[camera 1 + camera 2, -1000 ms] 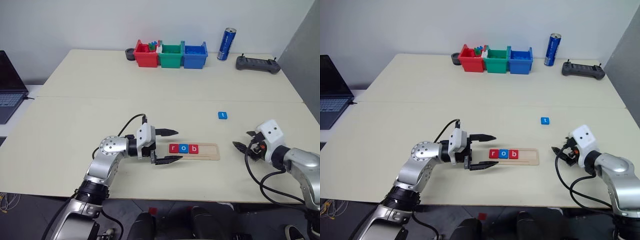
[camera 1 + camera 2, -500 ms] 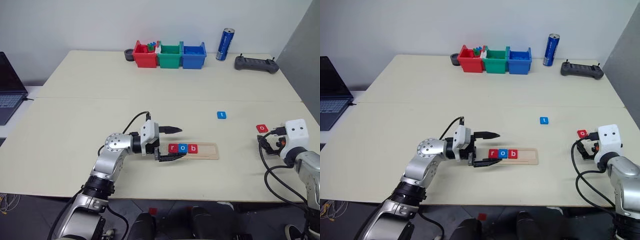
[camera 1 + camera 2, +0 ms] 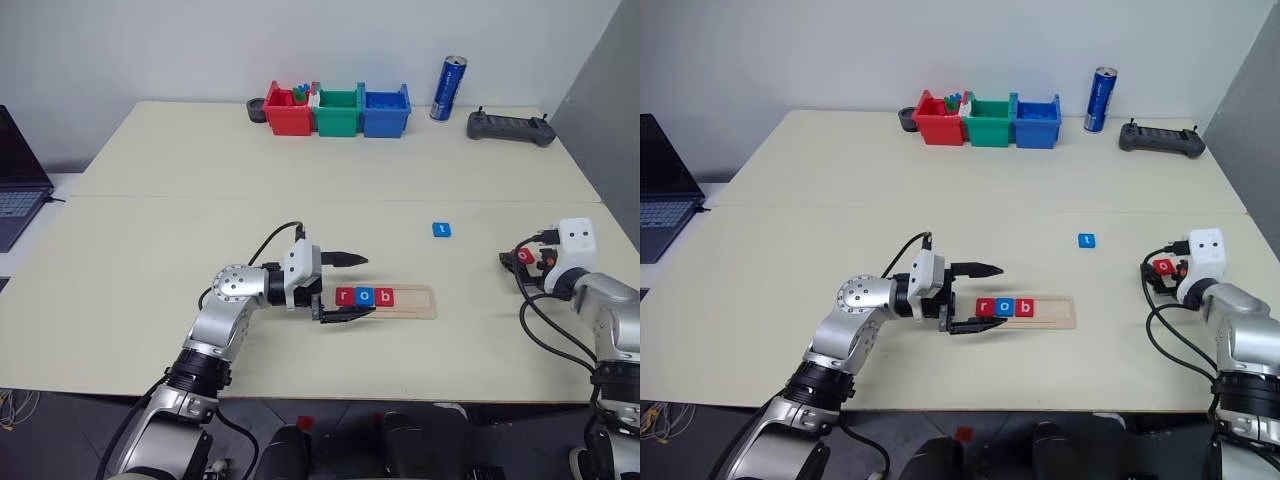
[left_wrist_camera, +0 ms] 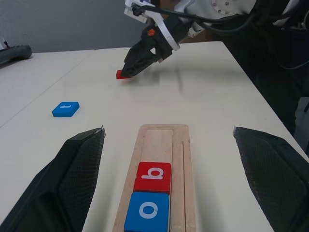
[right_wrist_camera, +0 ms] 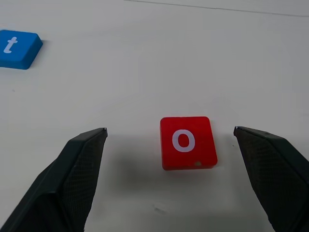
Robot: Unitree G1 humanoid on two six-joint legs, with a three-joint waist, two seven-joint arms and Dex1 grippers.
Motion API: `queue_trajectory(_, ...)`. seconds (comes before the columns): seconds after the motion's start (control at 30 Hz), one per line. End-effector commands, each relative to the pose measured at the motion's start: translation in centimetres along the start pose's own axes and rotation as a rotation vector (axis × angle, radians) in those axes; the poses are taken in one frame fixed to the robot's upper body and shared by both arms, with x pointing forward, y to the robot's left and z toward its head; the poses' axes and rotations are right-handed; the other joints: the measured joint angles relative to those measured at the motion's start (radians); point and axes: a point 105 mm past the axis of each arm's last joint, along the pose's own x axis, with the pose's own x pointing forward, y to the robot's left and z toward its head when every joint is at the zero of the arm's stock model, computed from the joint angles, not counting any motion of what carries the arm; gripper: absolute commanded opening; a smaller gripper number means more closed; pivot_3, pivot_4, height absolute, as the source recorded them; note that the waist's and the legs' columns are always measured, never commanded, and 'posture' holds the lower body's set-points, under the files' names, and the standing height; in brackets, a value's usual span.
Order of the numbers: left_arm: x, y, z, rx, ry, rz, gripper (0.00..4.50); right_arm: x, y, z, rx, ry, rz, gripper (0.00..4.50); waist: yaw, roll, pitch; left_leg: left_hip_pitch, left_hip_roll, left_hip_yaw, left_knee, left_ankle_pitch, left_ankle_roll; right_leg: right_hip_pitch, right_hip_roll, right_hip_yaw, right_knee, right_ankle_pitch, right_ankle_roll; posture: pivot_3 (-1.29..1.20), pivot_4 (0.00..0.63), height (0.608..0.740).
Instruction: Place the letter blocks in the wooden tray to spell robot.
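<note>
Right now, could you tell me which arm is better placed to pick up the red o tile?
The right. Its open claw brackets the red o tile lying on the table, while the left claw sits open at the wooden tray's left end.

Three letter blocks (image 3: 366, 296) in the wooden tray (image 3: 415, 302), "t" block (image 3: 441, 230) behind, "o" block (image 5: 187, 142) far right.

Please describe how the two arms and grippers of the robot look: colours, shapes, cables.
Both arms are silver-grey metal with rounded joints. Each wrist carries a white boxy housing, and loose black cables loop alongside. The left gripper and right gripper each have two black pointed fingers with finely textured inner faces.
</note>
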Motion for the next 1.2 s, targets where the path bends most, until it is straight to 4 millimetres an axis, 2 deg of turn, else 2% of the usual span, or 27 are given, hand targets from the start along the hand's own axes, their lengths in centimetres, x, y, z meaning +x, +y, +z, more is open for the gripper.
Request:
queue_trajectory(0.03,-0.1,-0.1,0.8,0.037,-0.013,0.002,4.50,0.2,-0.6,1.4,-0.017,-0.040,-0.001,4.47,0.000,0.000,0.000,0.000,0.000,0.000,0.000,0.000,0.000,0.000,0.000,0.000,0.000,0.000,0.000,0.00,0.150,0.740)
queue_trajectory(0.5,-0.6,-0.5,0.8,0.033,0.011,-0.003,4.50,0.9,-0.9,0.6,0.053,-0.002,0.004,4.47,-0.002,0.000,0.000,0.000,0.000,0.000,0.000,0.000,0.000,0.000,0.000,0.000,0.000,0.000,0.000,0.00,0.150,0.740)
queue_trajectory(0.67,-0.6,-0.3,0.8,0.033,0.014,0.000,4.50,0.8,-1.2,-0.3,0.046,0.035,-0.029,2.87,-0.001,0.000,0.000,0.000,0.000,0.000,0.000,0.000,0.000,0.000,0.000,0.000,0.000,0.000,0.000,0.00,0.150,0.740)
queue_trajectory(0.8,-0.5,-0.5,0.8,0.035,0.011,-0.008,4.50,0.6,-1.0,-0.3,0.061,0.030,-0.027,1.44,0.000,0.000,0.000,0.000,0.000,0.000,0.000,0.000,0.000,0.000,0.000,0.000,0.000,0.000,0.000,0.00,0.150,0.740)
queue_trajectory(0.93,-0.5,-0.6,0.8,0.039,0.012,-0.012,4.50,0.0,-0.1,1.1,0.047,0.013,-0.016,1.45,0.000,0.000,0.000,0.000,0.000,0.000,0.000,0.000,0.000,0.000,0.000,0.000,0.000,0.000,0.000,0.00,0.150,0.740)
queue_trajectory(1.07,-0.6,-0.7,0.8,0.040,0.012,-0.016,4.50,-1.9,2.1,3.8,0.031,-0.027,-0.016,1.45,-0.002,0.000,0.000,0.000,0.000,0.000,0.000,0.000,0.000,-0.001,0.000,0.000,0.001,0.000,0.000,0.00,0.150,0.740)
queue_trajectory(1.2,-0.9,-0.8,0.8,0.042,0.012,-0.018,4.50,-4.2,4.6,4.3,0.037,-0.021,-0.044,1.45,0.001,0.001,0.000,-0.001,0.001,-0.002,0.000,0.000,0.000,-0.001,0.001,-0.001,0.001,0.000,0.000,0.00,0.150,0.740)
